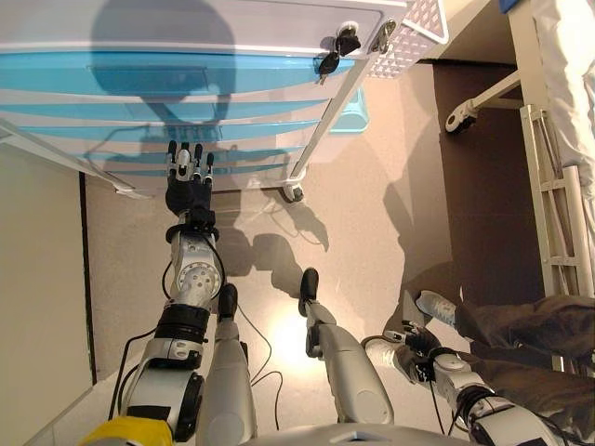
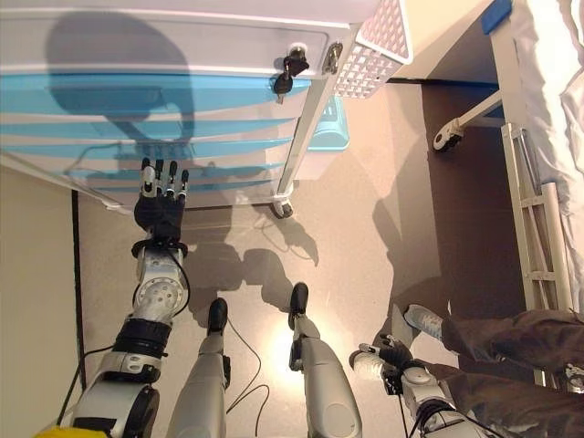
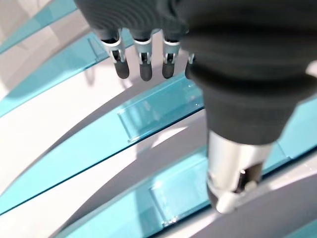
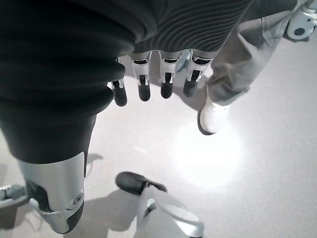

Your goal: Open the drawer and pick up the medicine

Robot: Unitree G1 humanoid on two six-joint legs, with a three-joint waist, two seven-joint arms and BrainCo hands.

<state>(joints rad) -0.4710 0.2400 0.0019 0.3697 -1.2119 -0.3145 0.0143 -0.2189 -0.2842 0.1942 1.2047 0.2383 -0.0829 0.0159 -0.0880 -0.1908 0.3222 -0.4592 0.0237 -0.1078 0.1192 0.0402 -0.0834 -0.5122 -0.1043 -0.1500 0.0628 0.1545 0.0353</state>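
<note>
A white cabinet (image 1: pixel 186 23) holds a stack of blue-fronted drawers (image 1: pixel 158 74), all pushed in; no medicine shows in any view. My left hand (image 1: pixel 189 186) is stretched out in front of the lower drawers, fingers (image 3: pixel 143 67) straight and holding nothing. In the left wrist view a clear blue drawer handle (image 3: pixel 158 111) lies just past the fingertips, not touched. My right hand (image 1: pixel 414 346) hangs low at the lower right, away from the cabinet, with relaxed fingers (image 4: pixel 166 82) and an empty palm.
A bunch of keys (image 1: pixel 335 51) hangs from the lock at the cabinet's top right. A white perforated basket (image 1: pixel 409 37) hangs on its side, and a castor (image 1: pixel 294 192) carries its corner. A bed frame (image 1: pixel 558 214) stands on the right. A person's legs and white shoe (image 1: pixel 437 307) are close to my right hand.
</note>
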